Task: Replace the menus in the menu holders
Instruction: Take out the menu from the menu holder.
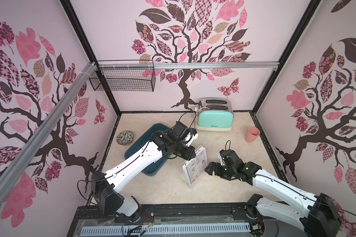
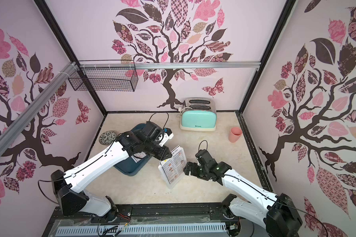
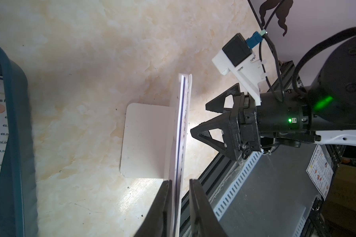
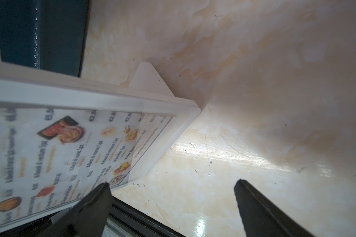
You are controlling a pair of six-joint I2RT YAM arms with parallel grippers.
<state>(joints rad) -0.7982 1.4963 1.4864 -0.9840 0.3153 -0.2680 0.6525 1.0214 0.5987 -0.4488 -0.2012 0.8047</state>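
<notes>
At the left of both top views lies one small round patterned dish (image 1: 124, 137), whole on the cream marbled worktop (image 1: 164, 190). Beside it, the left arm covers most of the one dark blue rectangular plastic tray (image 1: 151, 172). Of the white rectangular paper menu (image 2: 139, 157) inside it only a scrap shows, and the left wrist view cuts it off at the frame's left edge. At centre the left gripper (image 1: 191, 156) hides a top corner of the one white plastic slanted menu holder (image 1: 192, 183). The holder stands on its bent foot with the second menu (image 1: 195, 166) inside. The jaws sit narrowly parted astride its top edge, one finger (image 3: 162, 205) against the holder's back and a slit of gap by the other. Just right, the right gripper (image 1: 209, 168) hovers at the holder's front with jaws spread wide and nothing between them; whether a fingertip touches the holder cannot be told, and the menu print there is blurred. At the back stands one mint-green toaster (image 1: 214, 121), and further right one pink cup (image 1: 253, 134).
</notes>
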